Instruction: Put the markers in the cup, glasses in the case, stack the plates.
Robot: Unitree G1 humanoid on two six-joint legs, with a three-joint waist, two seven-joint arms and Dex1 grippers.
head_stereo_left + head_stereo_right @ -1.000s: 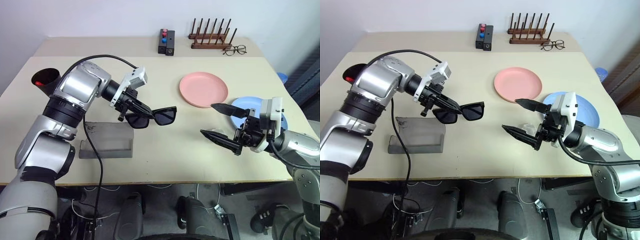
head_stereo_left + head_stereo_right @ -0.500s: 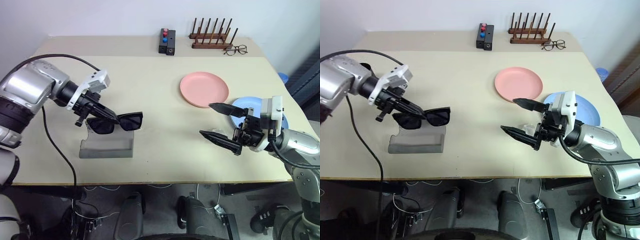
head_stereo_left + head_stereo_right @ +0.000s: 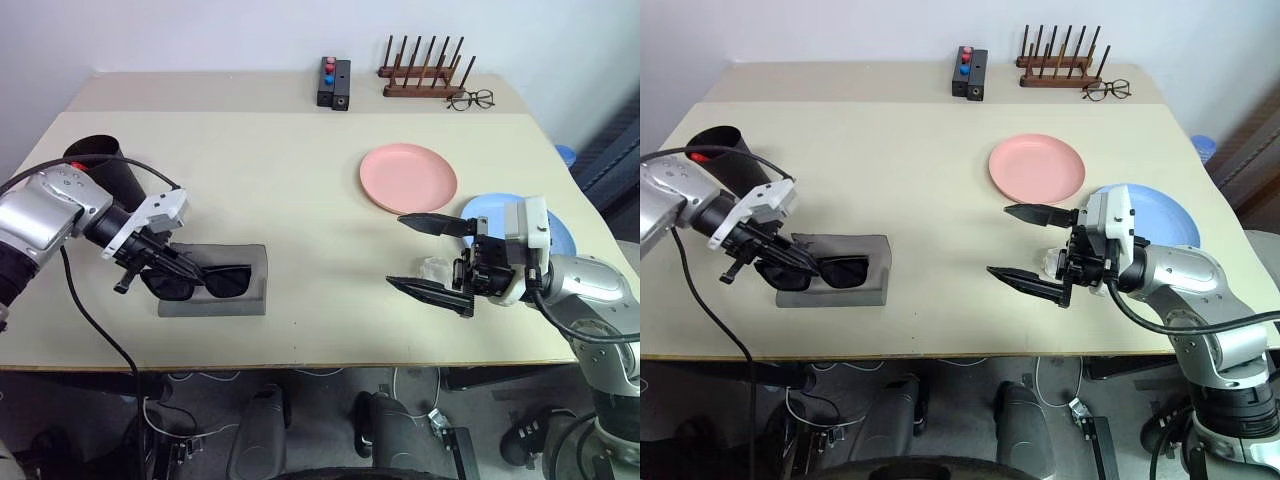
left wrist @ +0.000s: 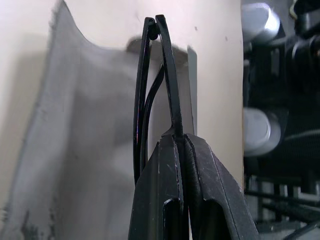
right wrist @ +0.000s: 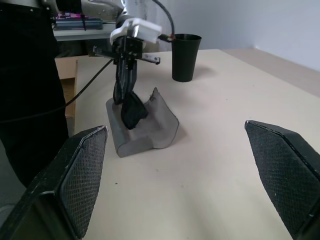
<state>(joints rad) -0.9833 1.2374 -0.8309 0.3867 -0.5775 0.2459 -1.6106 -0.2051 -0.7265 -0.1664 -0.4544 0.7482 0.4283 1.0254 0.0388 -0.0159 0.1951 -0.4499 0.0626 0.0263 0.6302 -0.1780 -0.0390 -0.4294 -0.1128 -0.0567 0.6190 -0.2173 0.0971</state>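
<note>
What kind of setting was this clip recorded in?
Probably a robotics lab or test room, not a home: household props are staged on a plain beige table against a bare white wall, including a wooden peg rack and a salmon pink round plate, with loose cables on the floor underneath.

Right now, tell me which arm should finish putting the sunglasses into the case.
Left. The left gripper is shut on the sunglasses, right over the grey case. The right gripper hangs open near the blue plate.
</note>
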